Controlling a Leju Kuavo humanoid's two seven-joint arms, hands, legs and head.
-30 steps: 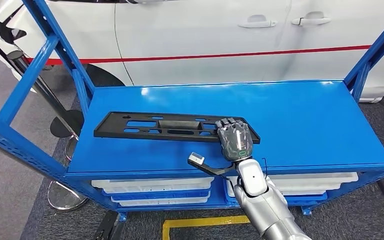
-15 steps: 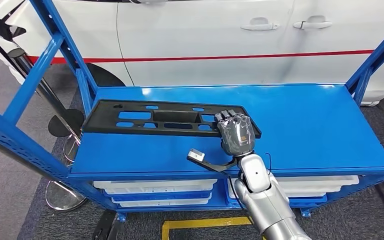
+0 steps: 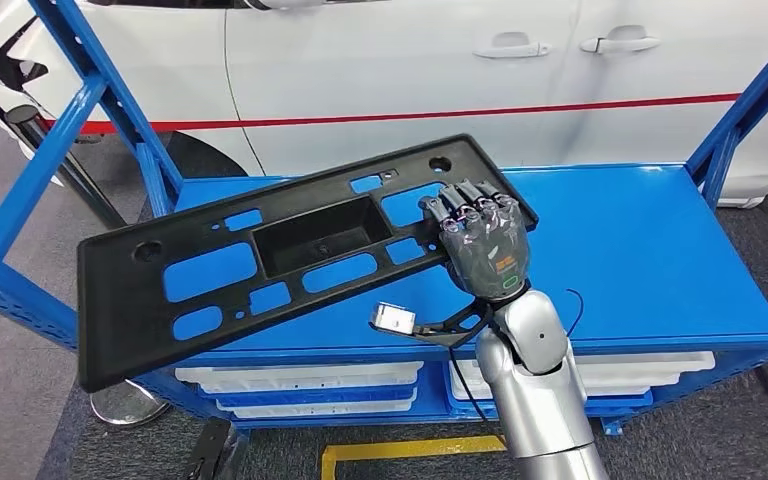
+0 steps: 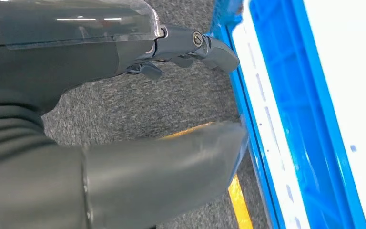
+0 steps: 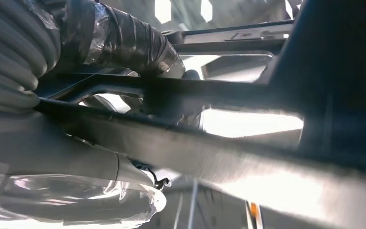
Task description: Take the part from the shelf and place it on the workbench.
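Observation:
A long black plastic part [image 3: 290, 255] with several cut-outs and a sunken middle pocket hangs in the air above the blue shelf top [image 3: 640, 250], tilted, its far-left end nearest me. My right hand [image 3: 485, 245] grips it near its right end, fingers curled over the edge. The right wrist view looks along the part's dark bars [image 5: 228, 90] from below, with my fingers [image 5: 124, 40] wrapped over one bar. My left hand [image 4: 124, 162] hangs low beside the shelf, holding nothing, its fingers apart.
Blue shelf uprights [image 3: 110, 90] slant at the left and right [image 3: 750, 95]. White trays [image 3: 300, 385] sit on the level below. A white car [image 3: 410, 60] with a red stripe stands behind. Grey carpet with yellow floor tape [image 3: 400, 445] lies in front.
The part has risen off the shelf top in my right hand. Its left end has swung out toward me and tilted up, past the shelf's front-left edge.

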